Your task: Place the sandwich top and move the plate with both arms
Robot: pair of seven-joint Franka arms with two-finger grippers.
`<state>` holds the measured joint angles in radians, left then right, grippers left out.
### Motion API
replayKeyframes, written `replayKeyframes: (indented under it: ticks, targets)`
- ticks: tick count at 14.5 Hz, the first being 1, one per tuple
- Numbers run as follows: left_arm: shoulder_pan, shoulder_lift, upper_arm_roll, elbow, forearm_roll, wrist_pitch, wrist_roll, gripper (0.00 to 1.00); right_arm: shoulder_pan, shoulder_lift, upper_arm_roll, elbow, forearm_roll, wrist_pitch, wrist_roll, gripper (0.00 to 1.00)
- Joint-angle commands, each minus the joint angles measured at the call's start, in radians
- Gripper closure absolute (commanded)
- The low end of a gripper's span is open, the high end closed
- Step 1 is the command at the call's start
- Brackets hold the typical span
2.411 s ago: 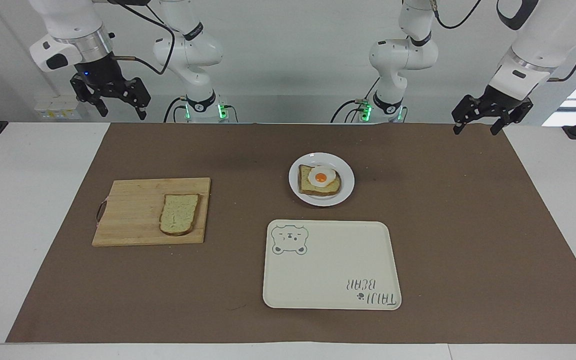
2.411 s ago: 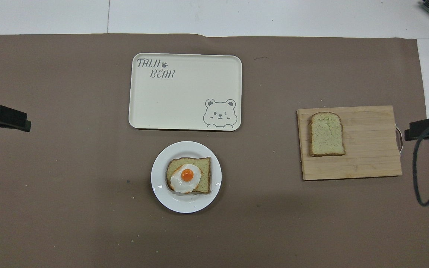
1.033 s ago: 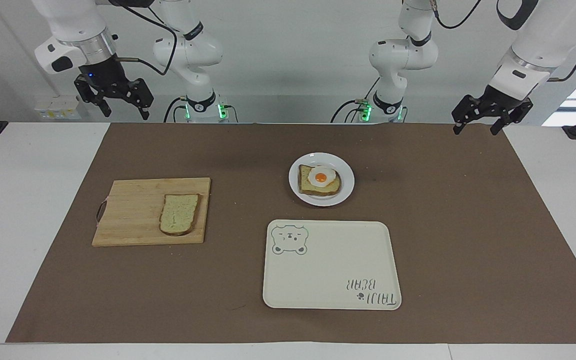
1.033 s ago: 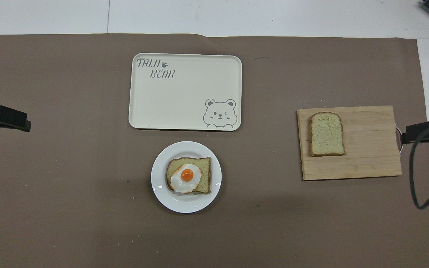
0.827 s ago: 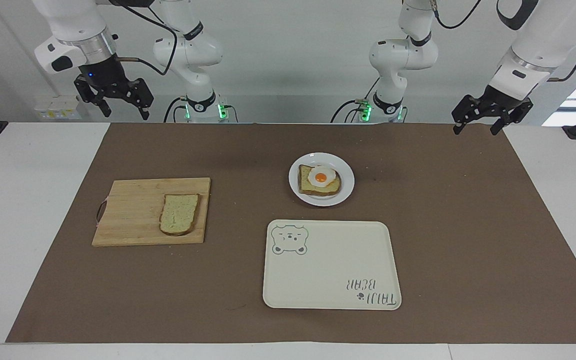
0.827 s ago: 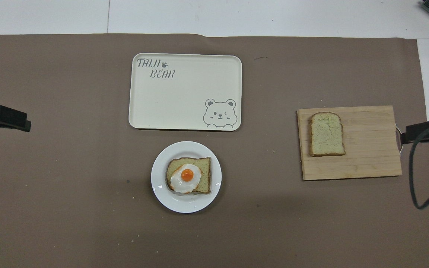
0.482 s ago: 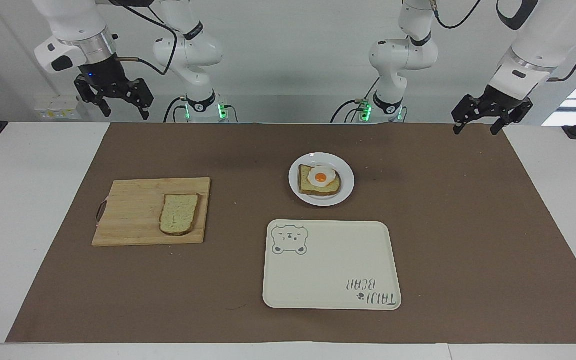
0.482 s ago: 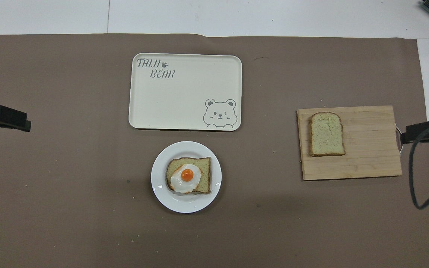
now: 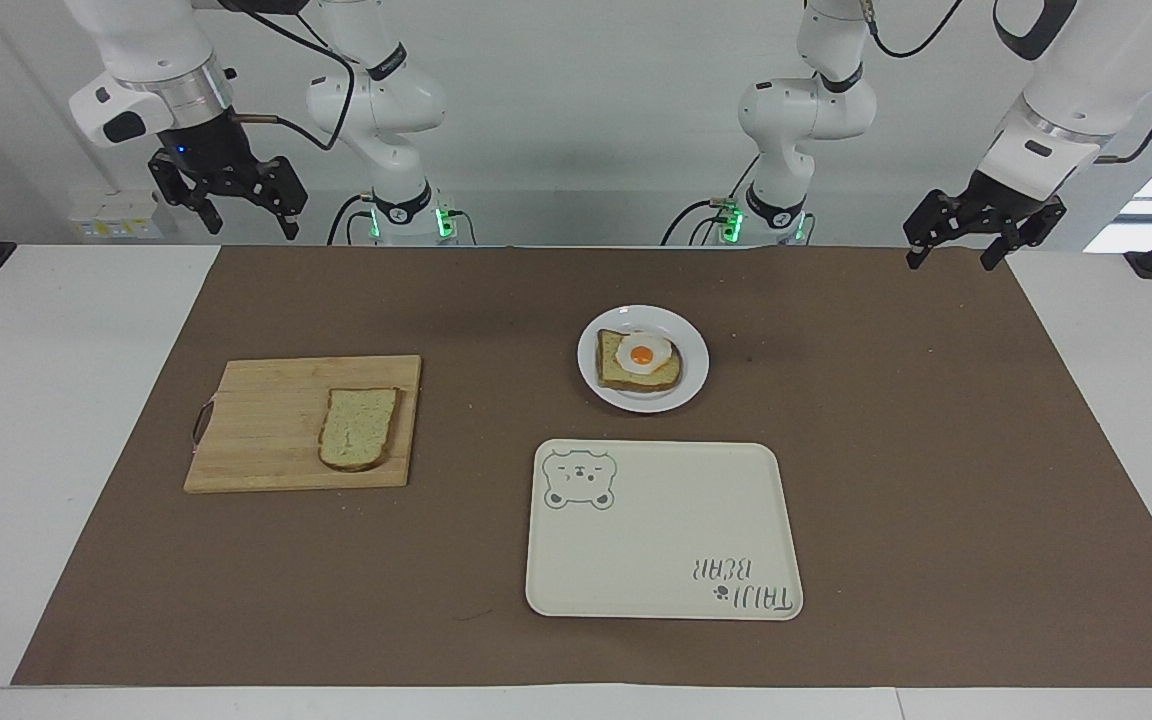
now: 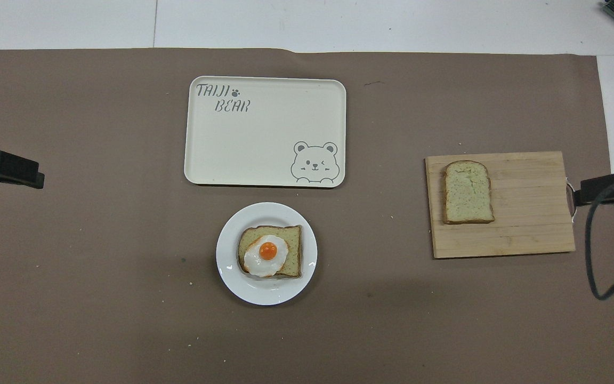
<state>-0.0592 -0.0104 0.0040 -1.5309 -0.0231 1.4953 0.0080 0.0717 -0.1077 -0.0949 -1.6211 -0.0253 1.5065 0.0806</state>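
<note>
The sandwich top [image 9: 359,428] lies flat on a wooden cutting board [image 9: 266,420] toward the right arm's end; it also shows in the overhead view [image 10: 468,192]. The white plate [image 9: 643,402] stands mid-table and holds a bread slice with a fried egg [image 9: 639,362]; in the overhead view the plate [image 10: 266,294] lies nearer to the robots than the tray. My right gripper [image 9: 248,222] hangs open and empty, high over the mat's edge at its own end. My left gripper [image 9: 951,258] hangs open and empty over the mat's corner at its end and waits.
A cream rectangular tray with a bear drawing [image 9: 666,540] lies farther from the robots than the plate, close beside it. A brown mat [image 9: 936,450] covers most of the white table. In the overhead view only the gripper tips show at the side edges.
Since 2.4 s ago my right gripper has shifted slightly and turned a little. Over the last second nothing has visibly moved. The left arm has stayed still.
</note>
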Motion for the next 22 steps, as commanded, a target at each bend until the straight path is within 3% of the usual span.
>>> replayKeyframes:
  ticks: [1,22]
  targets:
    - [0.004,0.004,0.001,0.015,-0.009,-0.02,0.009,0.0,-0.003,-0.024,0.001,-0.028,-0.001,0.02,-0.028,0.0]
    - [0.004,0.004,0.001,0.015,-0.009,-0.02,0.009,0.0,-0.001,0.002,0.001,-0.033,0.004,0.07,-0.03,0.0]
